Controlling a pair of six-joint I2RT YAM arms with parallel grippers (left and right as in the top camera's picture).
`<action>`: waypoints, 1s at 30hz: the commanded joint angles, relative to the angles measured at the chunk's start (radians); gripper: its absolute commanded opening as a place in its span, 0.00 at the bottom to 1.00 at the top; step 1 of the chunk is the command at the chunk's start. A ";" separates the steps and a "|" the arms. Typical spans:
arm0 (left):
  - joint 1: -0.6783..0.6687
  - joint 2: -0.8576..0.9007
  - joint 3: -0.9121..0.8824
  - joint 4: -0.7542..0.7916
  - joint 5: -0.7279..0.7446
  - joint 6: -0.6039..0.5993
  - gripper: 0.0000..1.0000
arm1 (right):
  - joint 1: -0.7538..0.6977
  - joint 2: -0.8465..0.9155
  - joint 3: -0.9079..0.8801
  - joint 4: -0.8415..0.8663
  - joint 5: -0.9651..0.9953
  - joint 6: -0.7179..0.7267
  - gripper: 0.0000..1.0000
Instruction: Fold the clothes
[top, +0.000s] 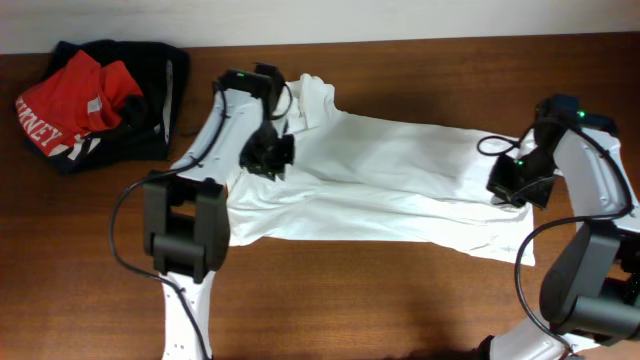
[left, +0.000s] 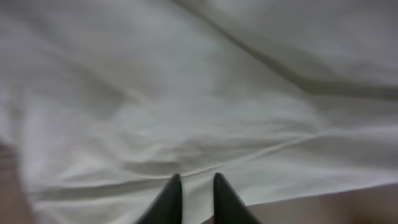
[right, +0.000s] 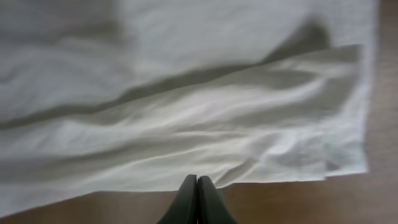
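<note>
While the shirt (top: 400, 180) lies as a long, rumpled band on the table (top: 380, 300), seemingly doubled lengthwise once, you have most of the folding ahead of you. Your left claw (left: 196, 182) stands a crack apart with nothing between its tips, and cloth fills everything ahead of it. Your right claw (right: 198, 182) is pressed closed and empty, just short of the shirt's edge, with a corner ahead to its right. Crosswise folds look undone.

You've got the white T-shirt (top: 390, 180) lying across the middle of the table (top: 350, 300), doubled lengthwise into a long, wrinkled band running left to right, with one bunched end poking up at far left
</note>
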 joint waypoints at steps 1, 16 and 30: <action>-0.033 0.089 0.002 0.013 0.036 0.034 0.18 | 0.042 0.003 0.008 0.010 -0.045 -0.015 0.05; 0.024 0.194 0.002 -0.205 -0.149 -0.183 0.01 | 0.079 0.003 0.008 0.015 -0.045 -0.015 0.06; 0.029 -0.090 0.002 -0.098 -0.234 -0.156 0.56 | 0.078 0.003 0.009 0.032 -0.042 -0.015 0.14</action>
